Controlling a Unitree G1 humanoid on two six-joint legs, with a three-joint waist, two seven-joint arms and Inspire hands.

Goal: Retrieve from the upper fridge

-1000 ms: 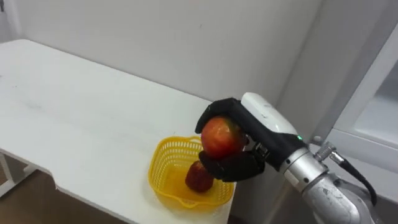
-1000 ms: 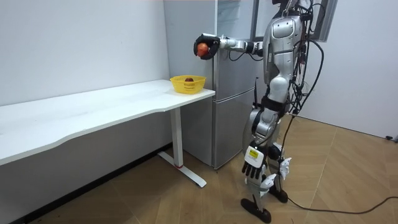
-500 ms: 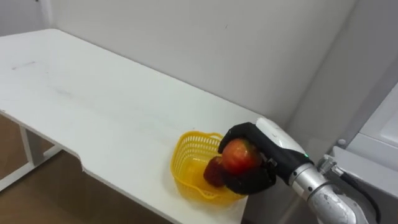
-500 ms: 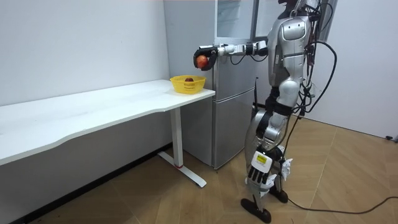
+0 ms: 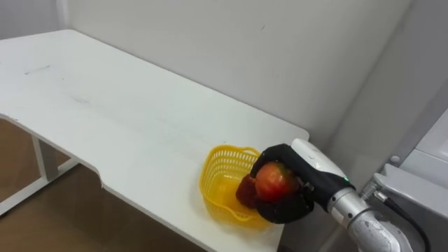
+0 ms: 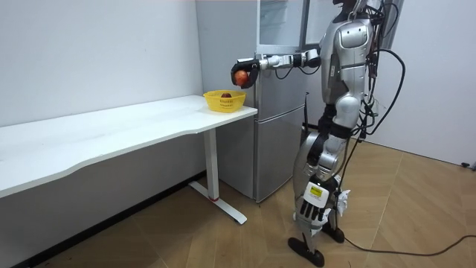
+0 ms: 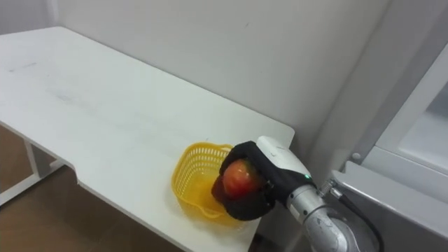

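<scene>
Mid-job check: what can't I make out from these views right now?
- Dark red fruit in the yellow basket: eye views, mostly covered by the right robot hand holding the apple; kind unclear.
- Basket's right rim: eye views, behind that hand.
- Open fridge's interior: cut off by the eye views' right edge; contents unseen.
- Room view: basket's contents too small to tell.

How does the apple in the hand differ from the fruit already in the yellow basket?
The held apple is red with yellow-orange patches; the basket fruit looks darker red. The held apple is gripped by the right hand above the yellow basket; the basket fruit lies inside, partly hidden. Both are roundish, red.
</scene>
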